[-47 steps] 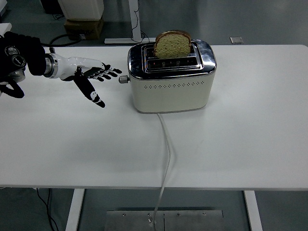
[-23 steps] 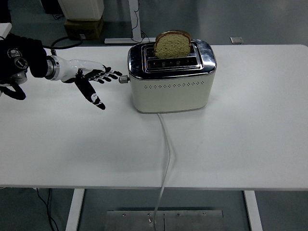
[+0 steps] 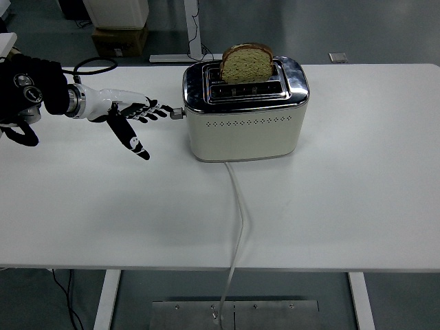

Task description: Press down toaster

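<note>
Nearest the table's [image 3: 103, 227] front edge, just a pale power cord [image 3: 238, 213] trailing from the toaster's base down over the rim and out of sight below. Farther back on the left, the left hand [image 3: 130, 113] reaching in from the picture's side edge, fingers [image 3: 157, 110] stretched out flat toward the right, thumb angled down toward the tabletop, nothing held. Closer to the appliance than half a second ago: then fingertips already close above the small lever knob [image 3: 177, 114] on the toaster's left end, now fingertips at the knob, touching or nearly so; cannot quite tell which. No right hand anywhere in view. Beyond the fingertips, the cream toaster [image 3: 244, 127] with its chrome top, sitting roughly at the table's middle toward the far side, unmoved across all three moments. A slice of bread [image 3: 246, 63] standing high out of the far slot, so lever evidently not yet pressed. Judged as the end of the approach: next, probably fingertips placed on top of the knob and a firm downward push, with some risk of slipping off so small a knob.
</note>
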